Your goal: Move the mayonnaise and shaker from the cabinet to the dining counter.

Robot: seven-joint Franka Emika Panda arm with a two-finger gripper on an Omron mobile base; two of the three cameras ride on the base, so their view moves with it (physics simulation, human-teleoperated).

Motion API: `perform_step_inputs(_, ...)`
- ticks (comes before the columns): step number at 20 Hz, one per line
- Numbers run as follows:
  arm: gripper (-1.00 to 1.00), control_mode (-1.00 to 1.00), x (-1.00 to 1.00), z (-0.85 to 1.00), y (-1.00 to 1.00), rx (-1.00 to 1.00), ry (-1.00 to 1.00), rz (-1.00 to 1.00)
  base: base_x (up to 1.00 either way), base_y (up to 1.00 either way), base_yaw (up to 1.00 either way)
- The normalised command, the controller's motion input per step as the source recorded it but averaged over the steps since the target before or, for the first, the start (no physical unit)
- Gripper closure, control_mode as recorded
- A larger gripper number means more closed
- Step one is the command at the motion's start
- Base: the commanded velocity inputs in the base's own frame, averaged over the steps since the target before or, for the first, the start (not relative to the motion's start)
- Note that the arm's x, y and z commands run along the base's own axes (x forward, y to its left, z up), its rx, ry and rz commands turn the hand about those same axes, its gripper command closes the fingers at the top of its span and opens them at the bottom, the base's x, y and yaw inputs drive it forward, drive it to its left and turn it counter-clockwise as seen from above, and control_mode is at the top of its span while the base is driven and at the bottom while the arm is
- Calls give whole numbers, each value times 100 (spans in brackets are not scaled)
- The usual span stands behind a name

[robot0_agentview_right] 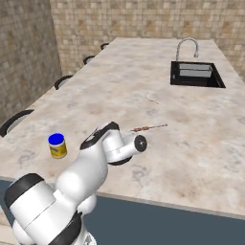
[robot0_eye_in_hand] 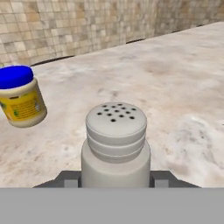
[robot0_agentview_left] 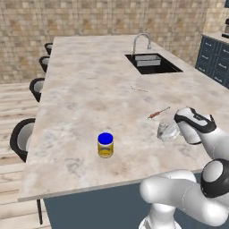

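Your gripper [robot0_eye_in_hand: 116, 180] clamps the shaker [robot0_eye_in_hand: 116, 144] over the dining counter [robot0_agentview_left: 89, 89]; mayonnaise [robot0_agentview_left: 105, 145] stands left, well apart.

The robot's arm [robot0_agentview_right: 72, 182] is built of glossy white, rounded tubular links that swell at each joint. Dark grey-black bands ring the joints, the broadest one wrapping the thick near segment [robot0_agentview_right: 28, 191] in the right base view. A round dark cap with a small pale centre [robot0_agentview_right: 140, 142] closes the side of the wrist. The far hand housing [robot0_agentview_left: 194, 120] is white with a curved black stripe along its top. Two small dark grey, blocky finger tips [robot0_eye_in_hand: 159, 179] end the hand.
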Motion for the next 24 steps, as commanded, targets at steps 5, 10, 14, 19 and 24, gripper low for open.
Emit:
perform_step_inputs(5, 100, -100, 1, -30, -2, 3, 0, 1, 0, 0, 0)
perform_step_inputs(10, 100, -100, 0, -14, -12, 8, 0, 1, 0, 0, 0)
perform_step_inputs(14, 100, -100, 0, -13, -9, 3, 0, 0, 0, 0, 0)
perform_step_inputs(19, 100, -100, 0, -9, -10, 0, 0, 0, 0, 0, 0)
perform_step_inputs(24, 100, -100, 0, -4, -8, 0, 0, 0, 0, 0, 0)
